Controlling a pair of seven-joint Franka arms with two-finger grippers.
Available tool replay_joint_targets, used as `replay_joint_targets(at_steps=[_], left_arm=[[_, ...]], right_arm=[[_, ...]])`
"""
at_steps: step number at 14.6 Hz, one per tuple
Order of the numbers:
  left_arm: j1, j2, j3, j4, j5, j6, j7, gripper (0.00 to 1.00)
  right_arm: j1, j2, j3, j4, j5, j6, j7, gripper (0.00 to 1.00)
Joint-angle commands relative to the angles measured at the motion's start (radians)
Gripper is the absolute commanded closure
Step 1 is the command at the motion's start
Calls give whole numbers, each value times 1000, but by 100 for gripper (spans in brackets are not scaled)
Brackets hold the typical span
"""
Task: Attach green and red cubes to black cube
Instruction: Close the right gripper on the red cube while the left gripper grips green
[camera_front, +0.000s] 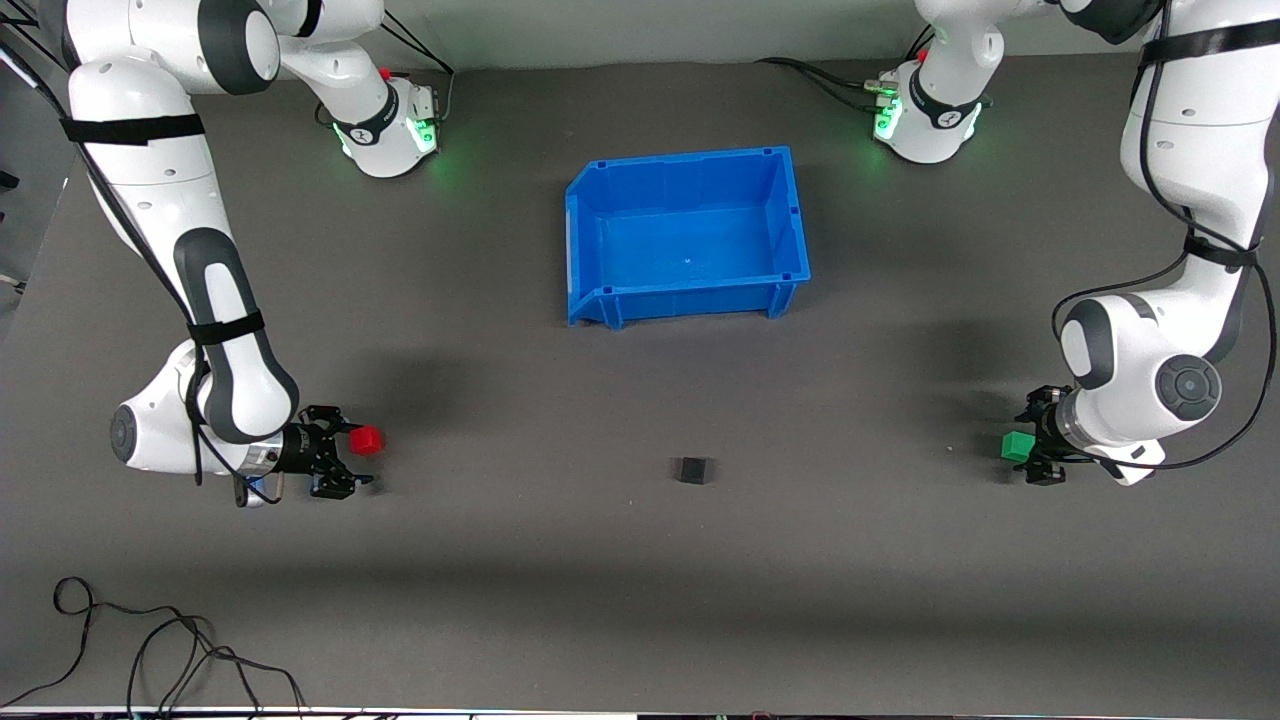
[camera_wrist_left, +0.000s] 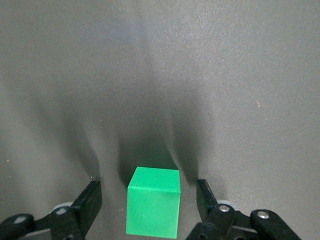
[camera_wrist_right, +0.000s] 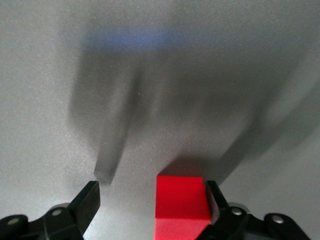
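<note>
while open fingers (camera_wrist_left: 90, 202) straddle the green cube (camera_wrist_left: 153, 207), black cube (camera_front: 692, 469) sits apart.

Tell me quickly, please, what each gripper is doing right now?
Left gripper: open, fingers on either side of the green cube, gaps showing.
Right gripper: open around the red cube, one finger against it.

Picture edge crops red cube (camera_wrist_right: 180, 206)

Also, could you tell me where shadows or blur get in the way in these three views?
Front view: soft shadows lie beside both arms, and the black cube stays distinct. Left wrist view: a dark shadow fans out from the green cube. Right wrist view: the table past the red cube is smeared, with a blurred blue streak.
</note>
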Motion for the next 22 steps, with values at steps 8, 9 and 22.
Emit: replay_joint_targets(at_steps=[8,9,22], left_arm=[[1,-22,3,-1,-1,-2,12,100],[-2,-27,3,0,0,-2,5,100],[-54,-47,-16,172,-15,-223,-200,100]], right_arm=[[15,-17,-9,-36,59,3,-5,13],[15,-20,-9,-38,59,0,-12,13],[15,-41,-10,-45,59,0,-37,92]])
